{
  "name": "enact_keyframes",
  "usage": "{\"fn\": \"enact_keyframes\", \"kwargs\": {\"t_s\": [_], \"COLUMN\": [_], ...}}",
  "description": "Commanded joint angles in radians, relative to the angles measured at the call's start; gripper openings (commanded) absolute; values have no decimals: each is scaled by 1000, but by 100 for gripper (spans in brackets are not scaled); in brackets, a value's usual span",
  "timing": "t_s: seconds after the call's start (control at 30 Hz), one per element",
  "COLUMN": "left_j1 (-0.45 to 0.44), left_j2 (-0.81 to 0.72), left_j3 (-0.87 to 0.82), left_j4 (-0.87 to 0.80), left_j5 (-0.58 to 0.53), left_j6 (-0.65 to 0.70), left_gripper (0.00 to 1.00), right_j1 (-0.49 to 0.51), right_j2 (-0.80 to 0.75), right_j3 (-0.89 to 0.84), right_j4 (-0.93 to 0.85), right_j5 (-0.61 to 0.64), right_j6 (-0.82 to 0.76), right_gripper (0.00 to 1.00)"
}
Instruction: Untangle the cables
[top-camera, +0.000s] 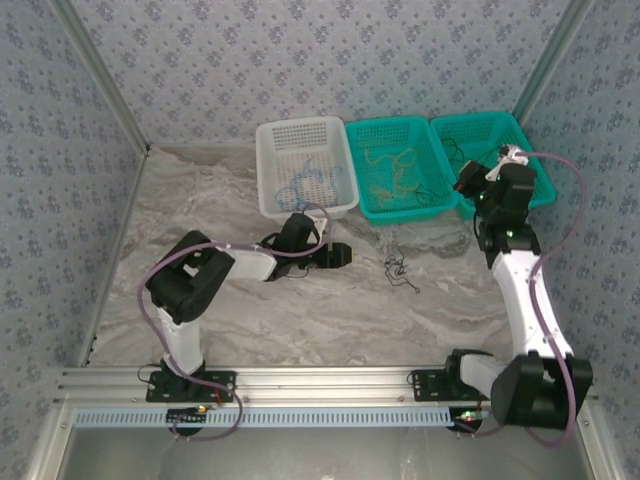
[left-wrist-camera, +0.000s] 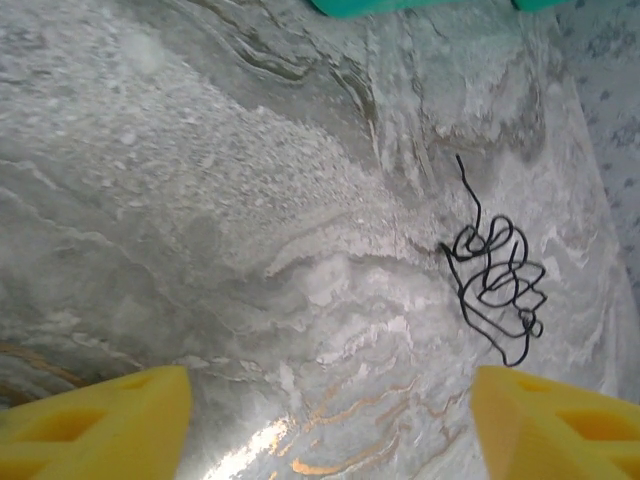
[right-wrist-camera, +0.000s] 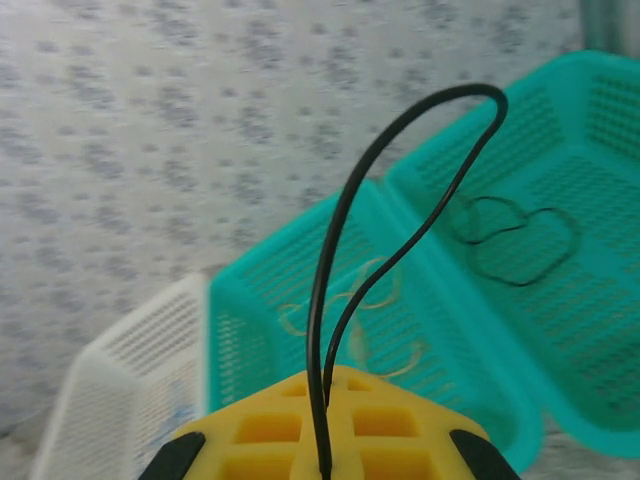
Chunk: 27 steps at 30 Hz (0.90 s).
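**Edges and clearance**
- The table (top-camera: 250, 320) is closed in by patterned walls (top-camera: 60, 150) on the left, back and right. An aluminium rail (top-camera: 320, 380) runs along the near edge.
- Three baskets stand touching in a row at the back edge: white basket (top-camera: 300, 124), middle teal basket (top-camera: 385, 123), right teal basket (top-camera: 480, 117).
- The left half and the near strip of the table are bare.

**Grippers**
- The left gripper (left-wrist-camera: 330, 430) lies low over the table centre, just in front of the white basket. Its yellow pads (left-wrist-camera: 100, 420) stand wide apart with nothing between them.
- The right gripper (right-wrist-camera: 325, 420) is raised beside the right teal basket. Its jaws are pressed together on a black cable loop (right-wrist-camera: 400, 200), which arches up above the pads.

**Cables**
- A black cable clump (left-wrist-camera: 500, 285) rests on the table just ahead and to the right of the left gripper, with bare surface between them.
- Blue cables (top-camera: 305, 185) lie in the white basket.
- Yellow-tan cables (top-camera: 390, 170) lie in the middle teal basket.
- Black basket cables (right-wrist-camera: 510, 240) lie in the right teal basket.

**Hidden or unclear**
- In the left wrist view both pads are cut off by the lower frame edge.
- In the right wrist view the loop's lower ends vanish between the pads, and the white basket is blurred.
- From above, the right gripper's fingers are hard to separate from the basket rim.
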Motion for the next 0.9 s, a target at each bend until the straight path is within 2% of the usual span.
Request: {"fn": "enact_keyframes", "kwargs": {"t_s": [0.0, 0.1, 0.17, 0.33, 0.47, 0.53, 0.57, 0.6, 0.67, 0.8, 0.87], "left_j1": [-29, -47, -55, -71, -80, -85, -88, -90, -93, -93, -92], "left_j2": [-49, -57, -58, -57, -61, -64, -66, -67, -67, -66, -64], "left_j3": [36, 49, 56, 64, 77, 81, 82, 82, 86, 100, 108], "left_j4": [-50, -71, -81, -85, -102, -110, -112, -115, -119, -129, -127], "left_j5": [-23, -32, -37, -36, -41, -40, -40, -41, -43, -45, -48], "left_j6": [37, 57, 65, 71, 86, 93, 97, 99, 102, 109, 106], "left_gripper": [83, 90, 99, 99, 99, 99, 99, 99, 99, 99, 99], "right_j1": [-61, -112, -138, -154, -155, -152, -150, -149, -145, -130, -121], "right_j2": [89, 194, 257, 416, 545, 599, 626, 650, 686, 669, 636], "right_j3": [112, 223, 275, 413, 486, 513, 530, 552, 599, 579, 549], "right_j4": [-19, -34, -22, -12, -9, -23, -42, -86, -174, -243, -264], "right_j5": [69, 56, 62, 199, 319, 367, 392, 409, 440, 461, 460], "right_j6": [-84, -106, -125, -243, -292, -310, -317, -321, -314, -289, -259], "right_gripper": [0, 0, 0, 0, 6, 16, 27, 45, 74, 100, 100]}}
